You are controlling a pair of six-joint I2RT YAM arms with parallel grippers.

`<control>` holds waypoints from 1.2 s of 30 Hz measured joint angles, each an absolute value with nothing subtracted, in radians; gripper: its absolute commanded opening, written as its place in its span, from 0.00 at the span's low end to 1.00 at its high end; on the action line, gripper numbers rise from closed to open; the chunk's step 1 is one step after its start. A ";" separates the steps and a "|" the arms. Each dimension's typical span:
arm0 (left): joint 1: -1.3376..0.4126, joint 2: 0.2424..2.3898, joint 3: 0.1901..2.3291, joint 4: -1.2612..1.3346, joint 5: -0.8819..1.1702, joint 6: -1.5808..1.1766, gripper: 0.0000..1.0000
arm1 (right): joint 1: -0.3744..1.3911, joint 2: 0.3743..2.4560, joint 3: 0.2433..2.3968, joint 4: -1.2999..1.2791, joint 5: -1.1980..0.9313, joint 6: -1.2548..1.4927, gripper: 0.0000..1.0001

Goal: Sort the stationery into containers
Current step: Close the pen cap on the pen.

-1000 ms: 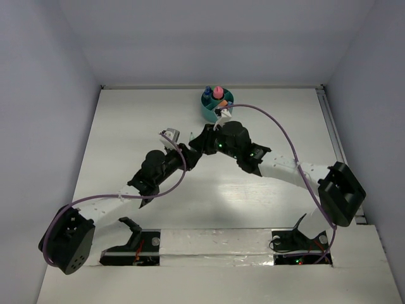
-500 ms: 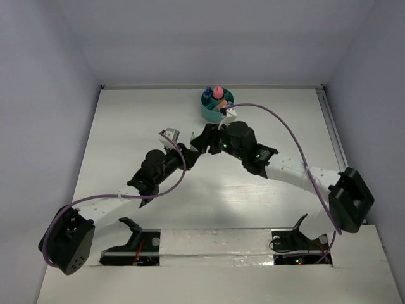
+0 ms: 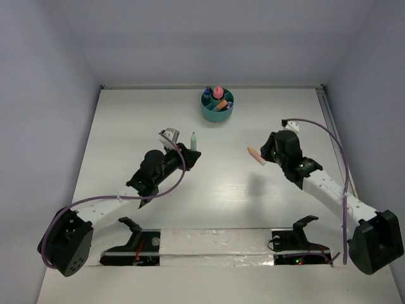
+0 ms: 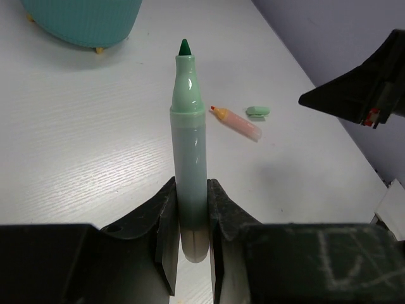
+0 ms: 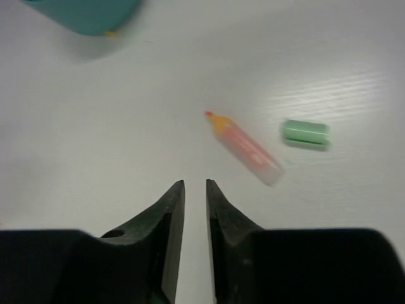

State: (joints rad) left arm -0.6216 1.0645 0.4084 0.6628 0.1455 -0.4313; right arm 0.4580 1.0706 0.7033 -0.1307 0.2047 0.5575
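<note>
Green-tipped and capless, clamped by its butt end in the left gripper (image 4: 190, 190): smooth pale marker (image 4: 190, 126), left of the table's middle. Looks like a fresh grasp. Next up, probably lifting it to the ribbed teal cup (image 3: 217, 113) at the far edge and dropping it into a free compartment. Right gripper (image 5: 194, 183) barely ajar, holding nothing, just short of a translucent orange highlighter (image 5: 243, 147) and stubby green cap (image 5: 305, 132).

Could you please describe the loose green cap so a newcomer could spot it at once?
On the white table, in front of the teal cup, an uncapped orange-tipped highlighter lies flat. The green cap lies just beside it, not touching: a short pale-green stub with no tip.
</note>
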 measured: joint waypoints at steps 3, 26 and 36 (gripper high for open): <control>-0.622 1.065 0.408 0.664 0.154 -0.432 0.00 | 0.395 1.102 0.699 -0.228 0.258 0.514 0.28; -0.620 1.055 0.408 0.681 0.188 -0.451 0.00 | 0.308 1.754 1.188 -0.732 0.414 0.087 0.70; -0.620 1.055 0.408 0.684 0.189 -0.451 0.00 | 0.308 1.851 1.224 -0.749 0.421 -0.036 0.72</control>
State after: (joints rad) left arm -0.6197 1.0546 0.4084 0.6838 0.1886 -0.4507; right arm 0.3084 1.8515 1.2243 -0.7490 0.4206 -0.0360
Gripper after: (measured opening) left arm 0.153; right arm 0.722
